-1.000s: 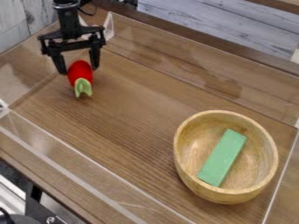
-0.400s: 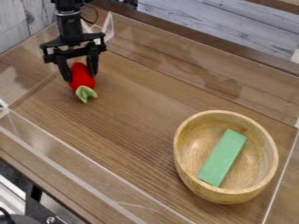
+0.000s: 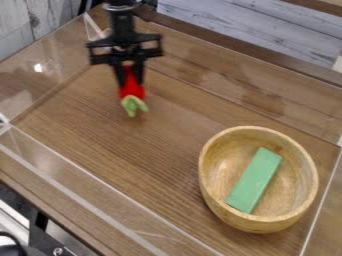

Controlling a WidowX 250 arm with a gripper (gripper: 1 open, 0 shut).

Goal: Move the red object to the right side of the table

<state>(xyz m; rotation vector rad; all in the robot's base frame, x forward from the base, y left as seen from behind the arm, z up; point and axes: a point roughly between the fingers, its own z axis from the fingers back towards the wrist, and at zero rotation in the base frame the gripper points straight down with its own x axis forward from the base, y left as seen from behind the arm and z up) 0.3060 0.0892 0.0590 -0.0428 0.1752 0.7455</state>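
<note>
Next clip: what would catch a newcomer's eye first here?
Probably the black gripper coming down from the top, left of centre, its fingers around a red toy strawberry just above the brown table. Next, the wooden bowl at lower right, holding a flat green block.

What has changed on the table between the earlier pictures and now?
The gripper closed its fingers on the toy strawberry and carried it to the right, toward the table's middle. The wooden bowl and the green block inside it stayed in place.
</note>
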